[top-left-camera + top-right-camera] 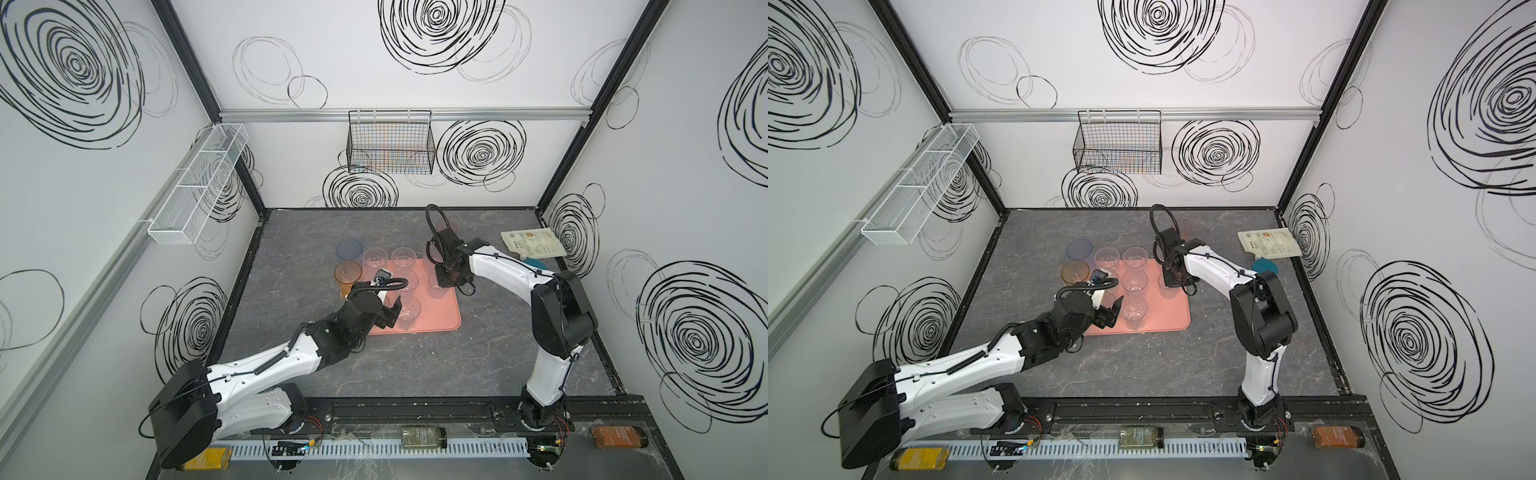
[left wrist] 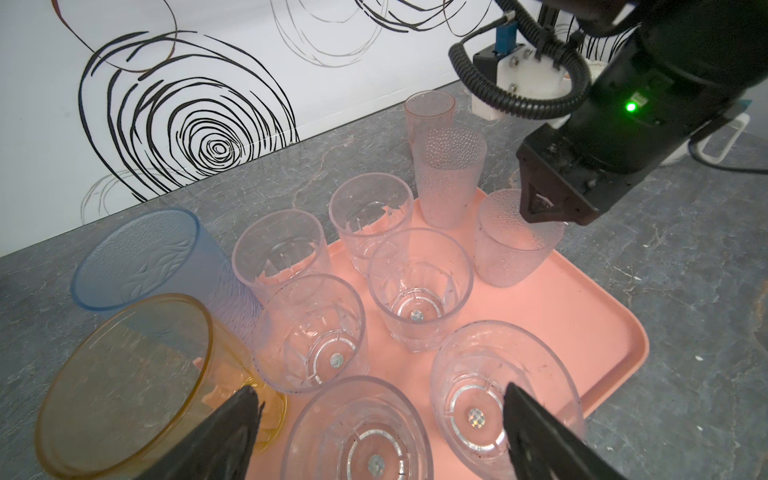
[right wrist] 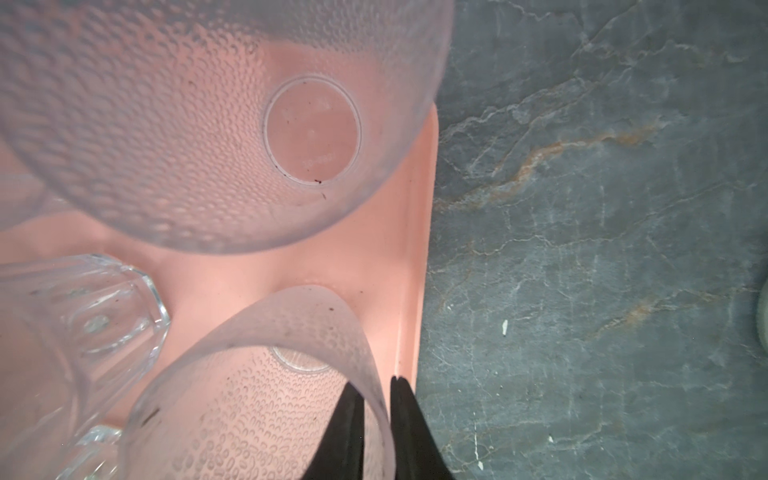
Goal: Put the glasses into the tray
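Axis: the glasses (image 2: 419, 286) were all seen standing upright, mouths up, long axes vertical.
Look, clear: six short ones were cut with facets, and a shiny dot was seen at the middle of each base.
Look, dimpled: a tall dimpled glass (image 2: 451, 174) and a short dimpled glass (image 2: 511, 253) were covered in fine raised dots, with plain round bases.
Look, tinted: a blue glass (image 2: 137, 257), an amber glass (image 2: 124, 374) and a pink glass (image 2: 430, 112) were seen, the first two wider and taller than the clear ones.
Place, on tray: the faceted ones were grouped on the salmon tray (image 2: 582, 332), two of them at its far edge; the tall dimpled one was set at the far corner, the short one just beside it along the rim.
Place, off tray: the blue and amber ones were seen on the grey table (image 1: 415, 374) just beside the tray on the left arm's side; the pink one was seen behind the far corner.
Right gripper (image 3: 372, 382): the jaws were drawn nearly together, one finger inside the short dimpled glass and one outside, its wall between them; whether it was pinched could not be told.
Left gripper (image 2: 379, 386): the jaws were spread wide and nothing was held; it was placed above rim height over the tray's near part, just beside the nearest clear glass.
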`<state>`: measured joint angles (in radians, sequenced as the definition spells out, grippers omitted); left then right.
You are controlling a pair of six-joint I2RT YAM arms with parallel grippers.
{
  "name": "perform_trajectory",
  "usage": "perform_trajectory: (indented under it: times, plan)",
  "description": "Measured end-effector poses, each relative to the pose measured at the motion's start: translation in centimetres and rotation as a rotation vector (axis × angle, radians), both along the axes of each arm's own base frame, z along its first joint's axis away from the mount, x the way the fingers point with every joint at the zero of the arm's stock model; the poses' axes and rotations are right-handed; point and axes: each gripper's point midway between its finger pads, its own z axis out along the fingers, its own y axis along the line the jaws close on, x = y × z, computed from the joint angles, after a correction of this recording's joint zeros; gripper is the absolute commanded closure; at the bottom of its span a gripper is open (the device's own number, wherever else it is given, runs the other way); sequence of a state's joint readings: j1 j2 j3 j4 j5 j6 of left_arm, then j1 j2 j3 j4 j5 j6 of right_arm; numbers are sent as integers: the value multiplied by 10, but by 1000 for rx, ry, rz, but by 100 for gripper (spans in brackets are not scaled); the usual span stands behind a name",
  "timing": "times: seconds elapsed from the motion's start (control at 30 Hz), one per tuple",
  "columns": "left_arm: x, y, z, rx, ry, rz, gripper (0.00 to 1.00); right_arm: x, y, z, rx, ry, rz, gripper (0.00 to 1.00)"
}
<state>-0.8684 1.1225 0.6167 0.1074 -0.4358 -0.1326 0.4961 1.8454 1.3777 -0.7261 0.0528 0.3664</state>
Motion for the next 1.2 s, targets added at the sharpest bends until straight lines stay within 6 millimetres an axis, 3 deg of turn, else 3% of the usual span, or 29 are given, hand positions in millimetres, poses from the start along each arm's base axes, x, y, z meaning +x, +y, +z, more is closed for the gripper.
perform_trajectory:
  times: [0.17,0.33,0.57,0.73,0.87,1.0,1.2]
  plan:
    - [0,0,-1,0,3,1,6,3,0,-1,15,-2,-4,81]
    - [1,2,-1,9,-3,16,6,7,7,8,84,11,1,57]
    - [2,16,14,-6,-61,79,6,34,5,57,168,-71,-18,51]
    - [4,15,27,-28,-90,83,7,66,-21,99,214,-178,-93,49]
    - [5,-6,28,-23,-95,40,6,91,-50,113,250,-252,-178,47]
    - [-2,-42,13,27,-70,-58,4,112,-70,114,298,-293,-250,47]
    - [-6,-74,-10,56,-27,-155,4,154,-60,90,340,-289,-263,47]
